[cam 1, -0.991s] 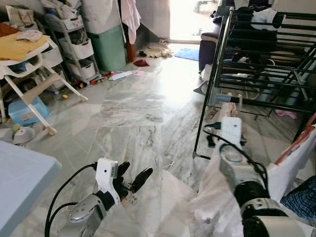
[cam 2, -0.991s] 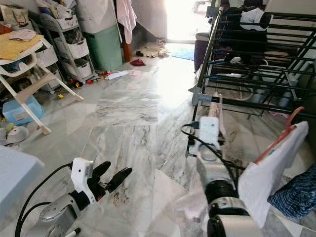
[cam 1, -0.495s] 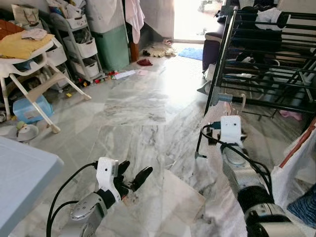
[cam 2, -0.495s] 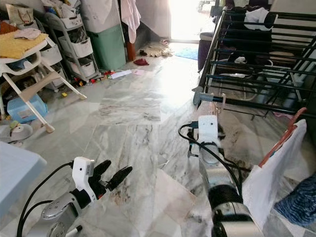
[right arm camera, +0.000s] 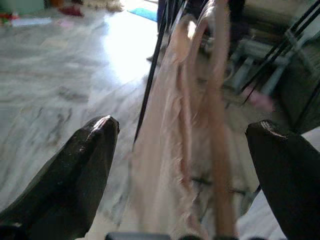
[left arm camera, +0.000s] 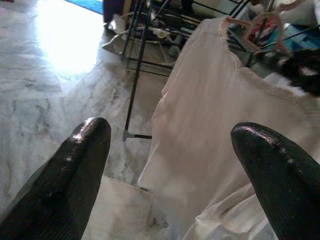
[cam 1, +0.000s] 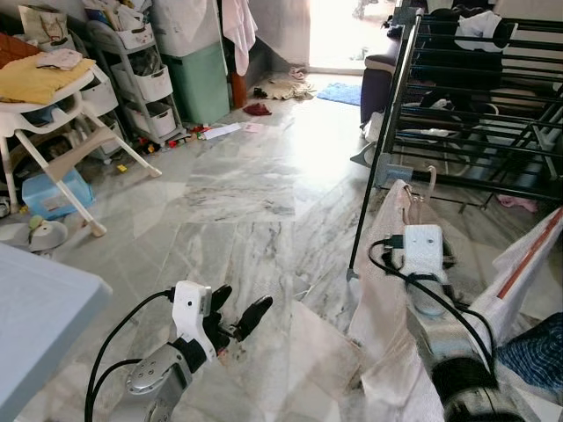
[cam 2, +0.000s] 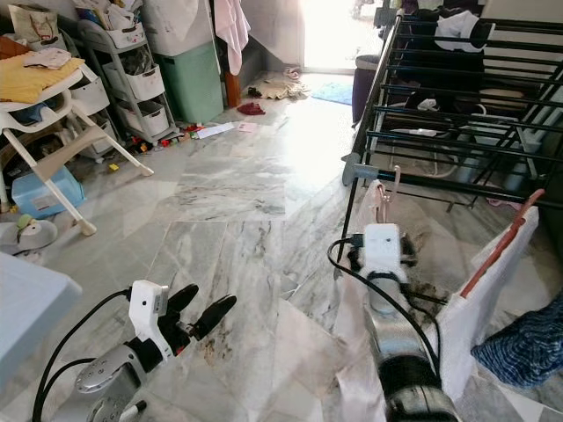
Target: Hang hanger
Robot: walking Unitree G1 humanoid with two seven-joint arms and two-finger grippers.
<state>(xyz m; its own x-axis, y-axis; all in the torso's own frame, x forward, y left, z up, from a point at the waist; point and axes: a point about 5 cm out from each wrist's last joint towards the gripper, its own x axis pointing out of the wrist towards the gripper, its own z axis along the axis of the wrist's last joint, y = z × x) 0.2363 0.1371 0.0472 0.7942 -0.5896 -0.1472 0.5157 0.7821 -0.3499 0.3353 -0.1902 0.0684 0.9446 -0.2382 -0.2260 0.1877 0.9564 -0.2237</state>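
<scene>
The hanger (right arm camera: 212, 100), pale pink with a cream garment (cam 1: 387, 290) draped on it, stands upright just in front of the black drying rack (cam 2: 457, 97), its hook (cam 2: 393, 180) near the rack's lowest front rail but not seen to rest on any bar. In the right wrist view the hanger and cloth run up between the right gripper's (right arm camera: 185, 150) two black fingers (right arm camera: 75, 165), which are spread wide; the hanger sits in the gap without either tip visibly pressing on it, so whether anything grips it lower down cannot be told. The right arm (cam 1: 431, 299) reaches toward the rack's near corner post, with the garment hanging beside and below it down toward the marble floor (cam 1: 246, 193).

The left gripper (cam 1: 236, 318) hovers low over the floor, well away from the rack on the robot's left, its fingers parted and empty. Its wrist view looks across at the garment and the rack's leg (left arm camera: 135, 75).

A second white cloth on a reddish hanger (cam 2: 497, 251) hangs by the rack's right end, above a blue checked fabric (cam 2: 523, 343). Far from the rack, across the floor, stand a white high chair (cam 1: 53, 114), a tiered cart (cam 1: 145, 83) and a green bin (cam 1: 198, 79).
</scene>
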